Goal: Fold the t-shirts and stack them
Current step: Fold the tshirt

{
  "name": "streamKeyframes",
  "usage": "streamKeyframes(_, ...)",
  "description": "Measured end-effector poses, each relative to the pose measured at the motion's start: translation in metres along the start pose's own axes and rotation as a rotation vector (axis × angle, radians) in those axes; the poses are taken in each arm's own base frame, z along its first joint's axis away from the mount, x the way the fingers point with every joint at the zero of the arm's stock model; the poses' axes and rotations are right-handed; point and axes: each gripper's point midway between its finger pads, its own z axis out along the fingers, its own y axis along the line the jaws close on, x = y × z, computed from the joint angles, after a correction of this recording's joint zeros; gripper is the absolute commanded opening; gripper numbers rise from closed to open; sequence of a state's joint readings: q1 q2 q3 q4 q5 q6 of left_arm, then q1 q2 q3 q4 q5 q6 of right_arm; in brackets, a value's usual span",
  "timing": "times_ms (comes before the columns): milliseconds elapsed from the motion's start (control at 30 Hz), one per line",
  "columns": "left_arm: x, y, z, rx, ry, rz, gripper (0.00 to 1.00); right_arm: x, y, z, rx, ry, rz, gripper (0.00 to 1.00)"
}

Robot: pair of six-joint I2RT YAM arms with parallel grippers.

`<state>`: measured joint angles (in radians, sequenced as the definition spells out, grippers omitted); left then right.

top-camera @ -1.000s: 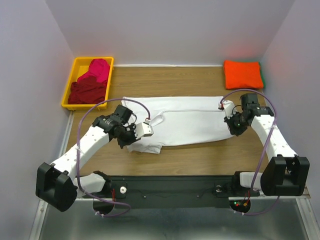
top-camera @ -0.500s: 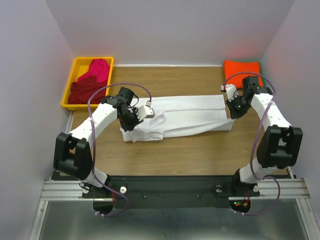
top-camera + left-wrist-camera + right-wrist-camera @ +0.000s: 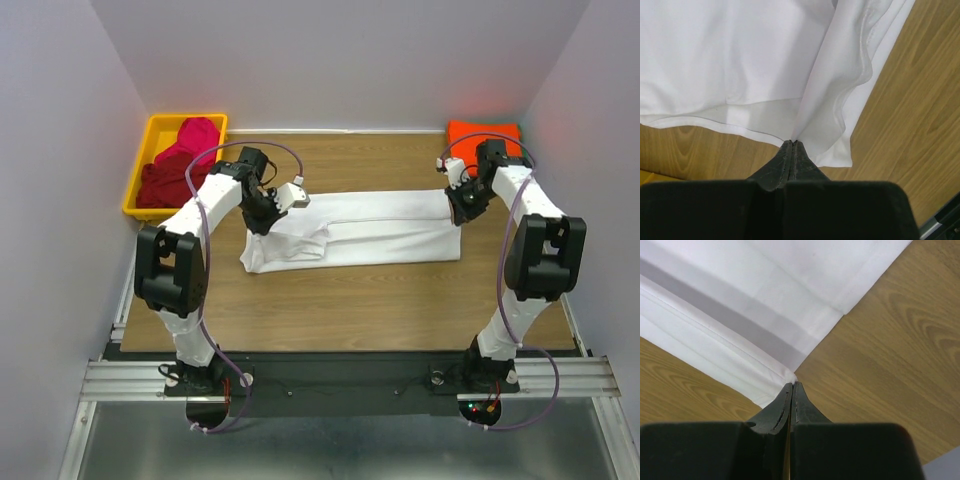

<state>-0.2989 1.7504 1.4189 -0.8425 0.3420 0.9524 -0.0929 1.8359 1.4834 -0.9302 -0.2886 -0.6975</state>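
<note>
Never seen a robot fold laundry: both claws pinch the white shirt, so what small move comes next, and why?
Probably lower and open both. The left gripper and right gripper are each shut on an edge of the white t-shirt, which already lies doubled lengthwise on the table, so the fold looks laid.

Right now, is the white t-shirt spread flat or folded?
Partly folded: the white t-shirt lies as a narrow band of overlapped layers; the left gripper and right gripper each pinch one end.
</note>
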Motion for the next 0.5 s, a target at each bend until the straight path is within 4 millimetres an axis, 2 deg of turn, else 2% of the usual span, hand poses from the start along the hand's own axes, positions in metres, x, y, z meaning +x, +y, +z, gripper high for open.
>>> streamKeyframes(333,-0.009,0.029,0.013,0.005,0.003,0.001,0.0,-0.017,-0.02,0.006,0.014,-0.024,0.014,0.01)
streamKeyframes(500,-0.008,0.034,0.016,0.005,0.005,-0.001,0.0,-0.016,-0.022,0.015,0.003,-0.01,0.019,0.01)
